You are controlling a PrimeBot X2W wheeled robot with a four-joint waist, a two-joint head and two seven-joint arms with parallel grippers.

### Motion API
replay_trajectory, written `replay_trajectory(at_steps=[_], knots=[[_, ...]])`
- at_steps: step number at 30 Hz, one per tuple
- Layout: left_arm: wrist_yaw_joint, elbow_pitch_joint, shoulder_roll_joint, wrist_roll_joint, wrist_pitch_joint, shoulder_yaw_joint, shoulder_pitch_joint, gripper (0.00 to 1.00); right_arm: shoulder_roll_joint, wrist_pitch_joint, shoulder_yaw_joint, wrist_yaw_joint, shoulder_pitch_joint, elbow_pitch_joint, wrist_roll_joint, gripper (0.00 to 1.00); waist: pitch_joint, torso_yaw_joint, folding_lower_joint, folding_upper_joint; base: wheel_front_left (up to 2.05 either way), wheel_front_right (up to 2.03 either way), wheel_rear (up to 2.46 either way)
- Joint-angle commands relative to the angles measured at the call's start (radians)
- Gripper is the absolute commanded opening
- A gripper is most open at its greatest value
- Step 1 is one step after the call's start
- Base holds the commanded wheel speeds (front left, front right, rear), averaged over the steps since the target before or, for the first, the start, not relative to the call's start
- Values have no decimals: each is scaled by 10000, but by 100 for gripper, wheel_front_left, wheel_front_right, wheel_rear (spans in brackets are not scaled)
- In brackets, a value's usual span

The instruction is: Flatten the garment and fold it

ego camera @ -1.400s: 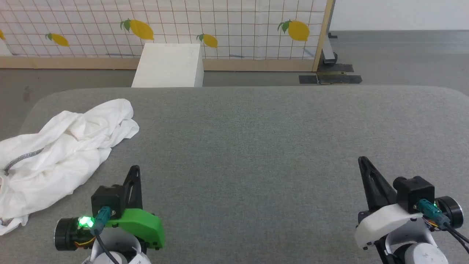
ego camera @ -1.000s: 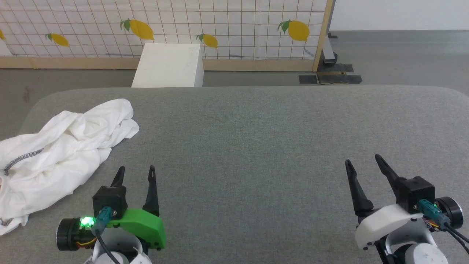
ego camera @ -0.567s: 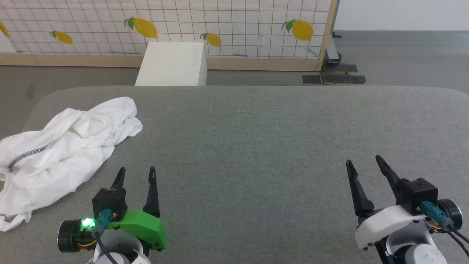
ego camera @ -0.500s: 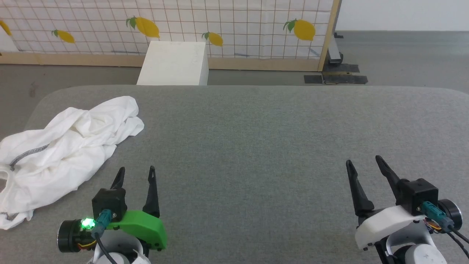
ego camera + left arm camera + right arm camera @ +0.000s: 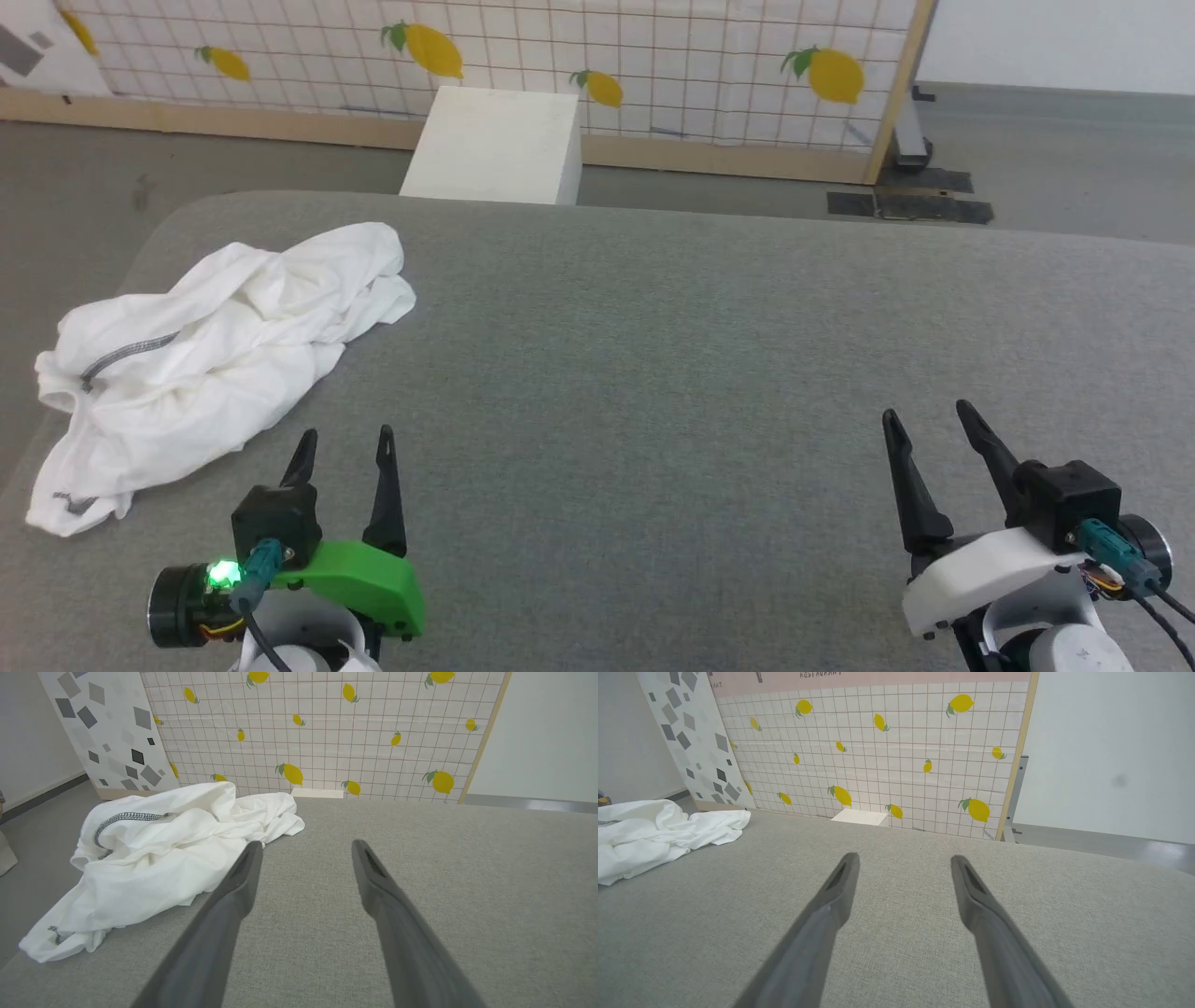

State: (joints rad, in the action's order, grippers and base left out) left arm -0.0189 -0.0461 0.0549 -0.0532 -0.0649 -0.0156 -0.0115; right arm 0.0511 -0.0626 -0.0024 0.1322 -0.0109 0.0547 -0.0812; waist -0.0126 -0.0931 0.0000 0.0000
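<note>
The garment (image 5: 224, 345) lies crumpled by the worktop's (image 5: 653, 373) left edge, running from near the far left corner down toward the front. One end rests right at that left edge. A dark zigzag seam shows on its left part, and the cloth is bunched in thick folds with nothing spread flat.

Just to its right, near the front edge, the left pincer (image 5: 345, 432) points toward the far edge. Its two dark fingers are parted to a medium gap with only bare grey worktop between them. The wrist behind it carries a green cover and a lit green lamp. The fingertips are near the garment's nearest fold but apart from it.

Beyond the far edge, on the floor, stands a white box (image 5: 495, 145) against a lemon-printed screen (image 5: 700, 56); its inside cannot be seen.

Close to the front right corner, the right pincer (image 5: 924, 409) sits on a white wrist, its fingers leaning slightly left. They are spread about as far as the left pair and hold nothing. It is well apart from the garment.
</note>
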Motion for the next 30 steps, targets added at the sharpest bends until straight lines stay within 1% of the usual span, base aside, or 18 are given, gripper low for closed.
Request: replay_trajectory(at_steps=[1, 30], knots=[[-66, -31, -12, -134, -102, -19, 32, 100, -4, -115, 15, -4, 115, 77, -126, 100, -15, -192, 0, 0, 0, 0, 0], [-322, -272, -24, -542, -699, -71, 185, 100, -6, -715, 77, -8, 181, 606, -718, 100, -65, -2091, 0, 0, 0, 0, 0]])
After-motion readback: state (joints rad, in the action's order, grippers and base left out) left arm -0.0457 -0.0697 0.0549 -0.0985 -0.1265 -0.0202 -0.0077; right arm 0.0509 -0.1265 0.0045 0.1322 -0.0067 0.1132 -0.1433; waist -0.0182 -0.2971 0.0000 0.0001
